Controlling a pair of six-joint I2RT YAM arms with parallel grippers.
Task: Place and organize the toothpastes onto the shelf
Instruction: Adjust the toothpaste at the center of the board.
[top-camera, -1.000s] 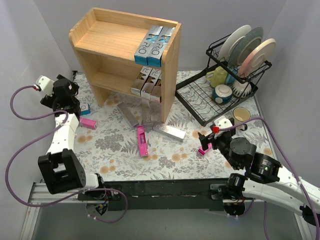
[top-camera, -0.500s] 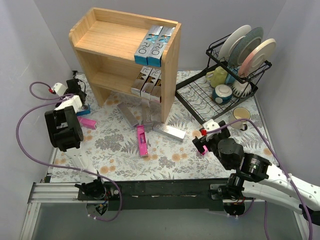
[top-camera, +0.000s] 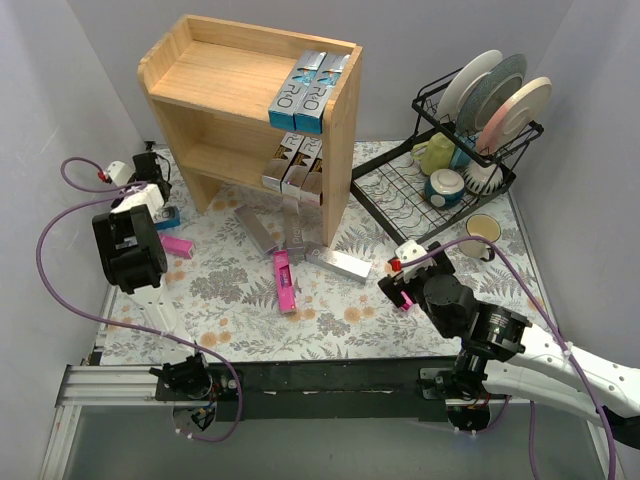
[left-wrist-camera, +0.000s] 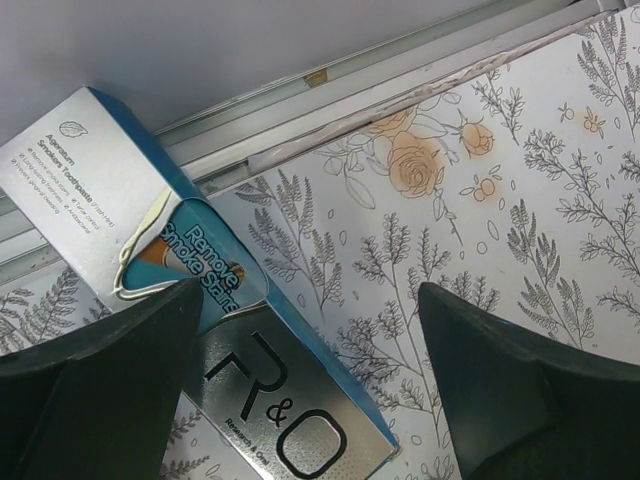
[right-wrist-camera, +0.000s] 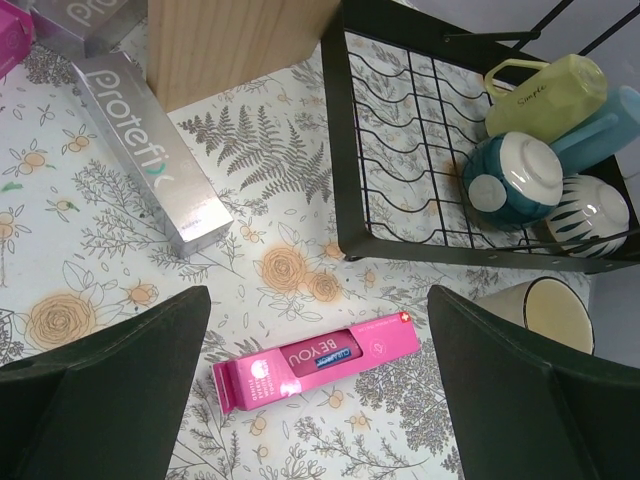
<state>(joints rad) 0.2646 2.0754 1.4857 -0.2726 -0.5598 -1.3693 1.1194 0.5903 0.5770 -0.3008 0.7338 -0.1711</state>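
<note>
Pink box (right-wrist-camera: 318, 362) under right gripper (right-wrist-camera: 318, 300), jaws wide, empty.

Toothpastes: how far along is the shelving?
Done: two blue-silver boxes on the shelf top, about three silver boxes on its lower level. In hand: nothing; open left claw hangs over a blue box, open right claw over a pink box. Left: those plus several loose boxes on the table.

Roughly twelve toothpastes (top-camera: 284, 282), three plates (top-camera: 497, 88), five cups (top-camera: 444, 186).
</note>
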